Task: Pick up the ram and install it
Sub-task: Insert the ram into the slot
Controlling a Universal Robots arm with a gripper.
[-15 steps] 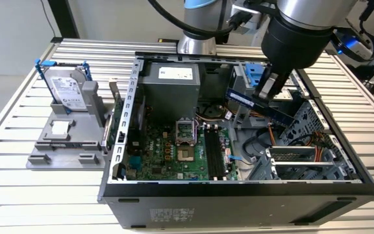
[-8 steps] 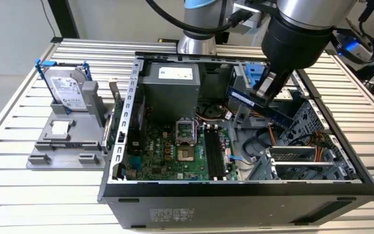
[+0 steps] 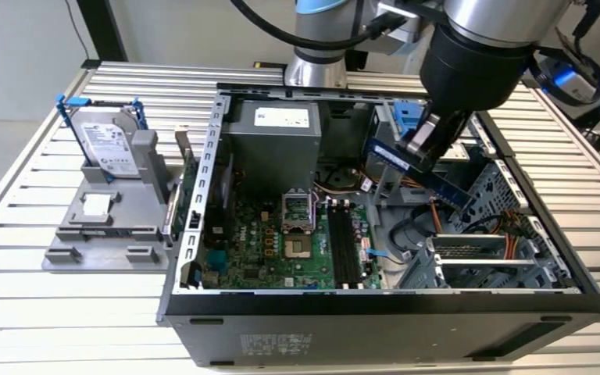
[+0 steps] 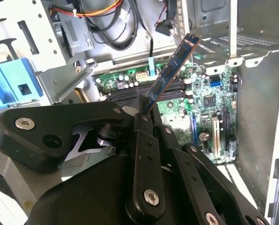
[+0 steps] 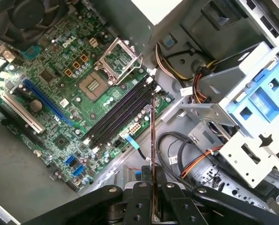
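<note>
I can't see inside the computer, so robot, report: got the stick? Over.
Gripper shut on the ram. Ram held in the air over the open case, not in the slots. Cables lie beside the slots.

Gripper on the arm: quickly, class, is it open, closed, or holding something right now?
The gripper is closed, holding the thin, dark blue-green circuit-board ram stick near its middle.

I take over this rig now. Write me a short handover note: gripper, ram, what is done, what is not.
Gripper: shut on the ram, gripping it near the middle; the stick juts out at a tilt.
Place: the ram is in the air over the open computer case, apart from the memory slots.
Done: the ram is picked up.
Left: the ram is not seated in any slot.
</note>
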